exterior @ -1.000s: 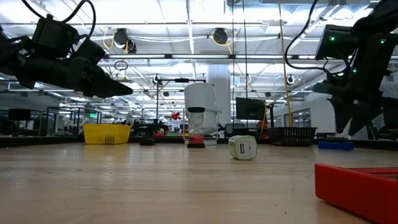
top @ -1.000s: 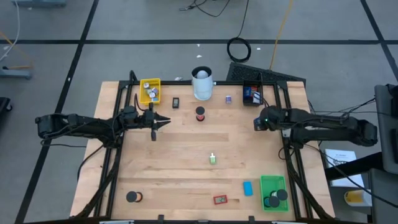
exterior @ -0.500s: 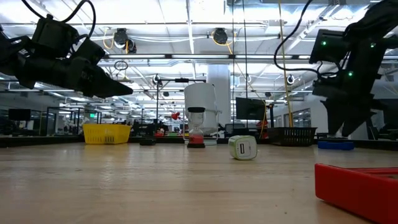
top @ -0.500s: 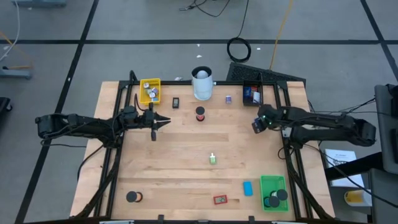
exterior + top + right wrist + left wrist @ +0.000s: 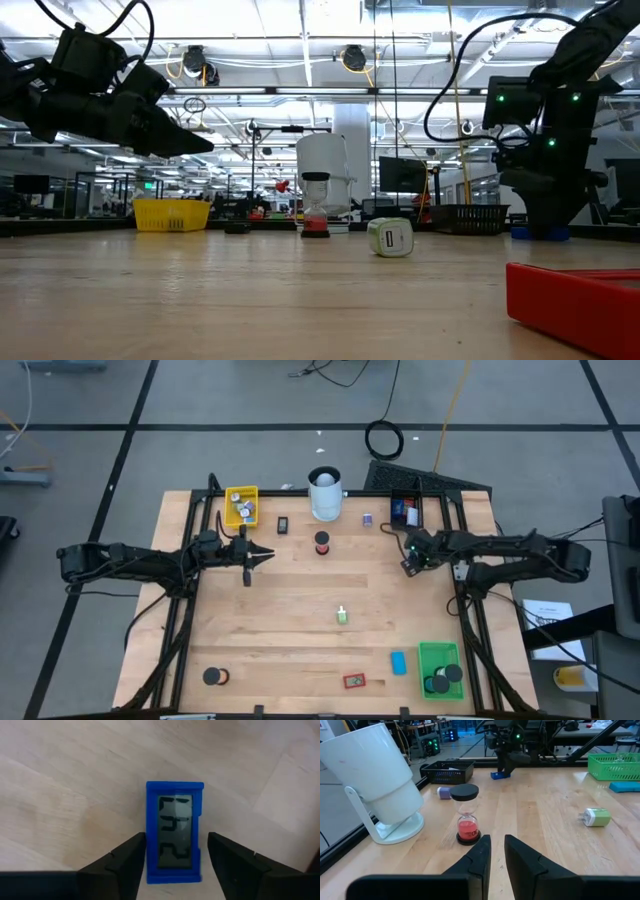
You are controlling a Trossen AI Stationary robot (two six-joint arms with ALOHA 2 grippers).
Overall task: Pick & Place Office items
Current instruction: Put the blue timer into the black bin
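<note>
Overhead cam looks straight down on my whole table [image 5: 300, 600]; low cam sits at tabletop height, looking level across the wood toward the white cylinder [image 5: 322, 160] and the room behind. My left wrist cam faces forward past my own fingers [image 5: 480, 857], close to the red hourglass [image 5: 466, 815], which the overhead and low views also catch. My right wrist cam points down at the boards, very near, the small blue clock [image 5: 175, 832] filling its middle.
</note>
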